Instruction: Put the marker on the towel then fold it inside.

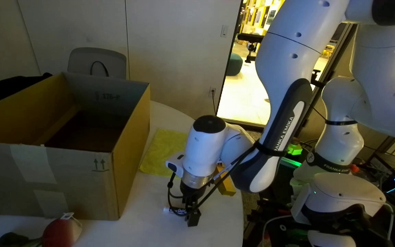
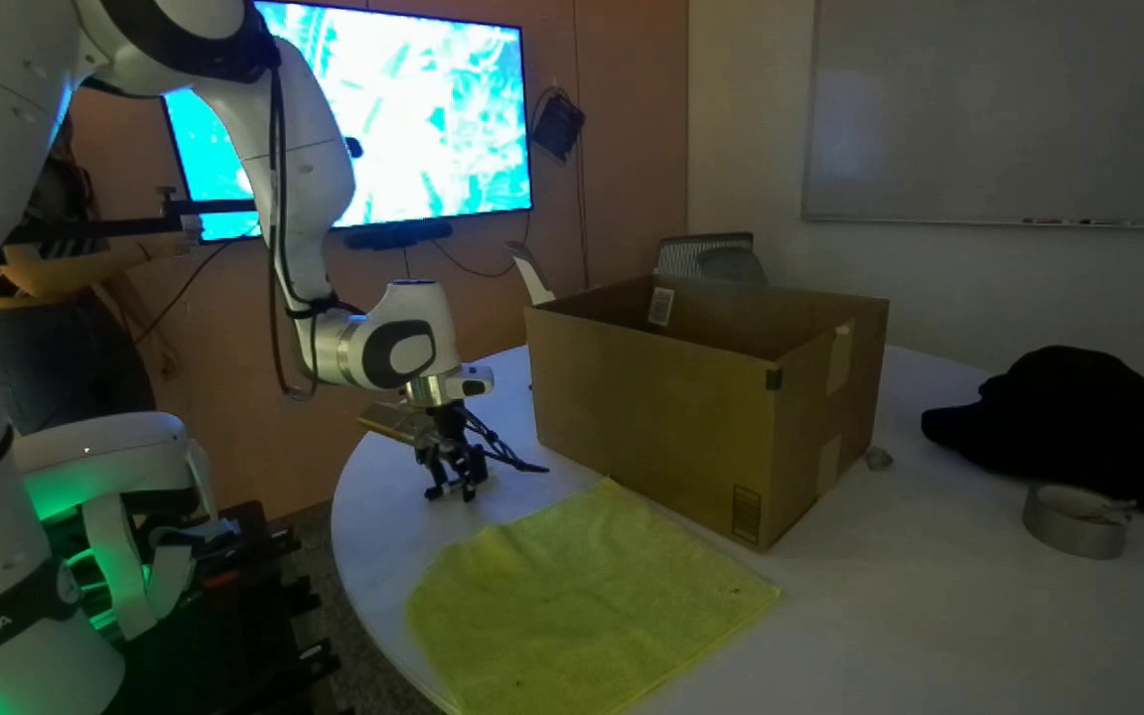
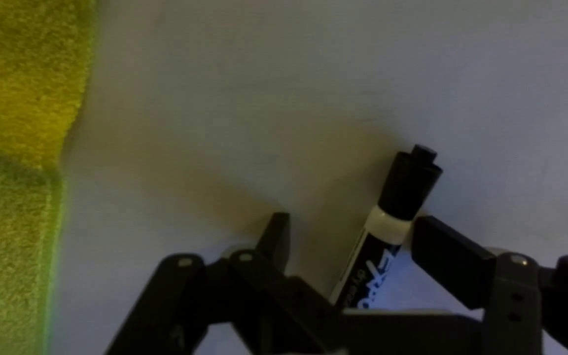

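The gripper [image 3: 350,234] straddles the marker [image 3: 386,229], 2 jaws parted. Shift right in the wrist view to centre it, then squeeze.

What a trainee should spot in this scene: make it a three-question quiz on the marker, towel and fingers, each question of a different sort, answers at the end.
1. Fill in: The towel beside the cardboard box is ___ in colour.

2. Choose: In the wrist view, the marker lies
a) on the towel
b) on the table, between the fingers
c) inside the cardboard box

3. True or false: The fingers are shut tight on the marker.

Key:
1. Yellow-green.
2. b.
3. False; a gap shows between the marker and one of the fingers.
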### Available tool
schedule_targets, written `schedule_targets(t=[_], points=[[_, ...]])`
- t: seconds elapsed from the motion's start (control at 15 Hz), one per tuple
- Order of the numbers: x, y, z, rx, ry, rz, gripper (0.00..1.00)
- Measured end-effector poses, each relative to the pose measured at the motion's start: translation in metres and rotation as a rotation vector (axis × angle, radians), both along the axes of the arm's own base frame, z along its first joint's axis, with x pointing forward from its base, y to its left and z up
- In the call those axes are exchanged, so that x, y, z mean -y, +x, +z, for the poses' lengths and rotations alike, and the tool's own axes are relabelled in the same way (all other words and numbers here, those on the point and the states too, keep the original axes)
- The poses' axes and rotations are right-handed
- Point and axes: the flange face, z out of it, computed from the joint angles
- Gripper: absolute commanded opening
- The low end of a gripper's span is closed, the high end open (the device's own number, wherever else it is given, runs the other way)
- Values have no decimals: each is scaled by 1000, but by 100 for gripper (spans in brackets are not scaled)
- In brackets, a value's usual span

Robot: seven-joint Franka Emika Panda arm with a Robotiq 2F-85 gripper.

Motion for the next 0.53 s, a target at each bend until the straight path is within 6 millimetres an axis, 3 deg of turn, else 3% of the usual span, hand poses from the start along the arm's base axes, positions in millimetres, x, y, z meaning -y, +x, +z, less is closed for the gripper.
schedule_targets(t=[0.27, 0.53], points=[[9, 5, 4, 2, -11, -19, 5], [23, -1, 16, -48, -49, -29, 7]])
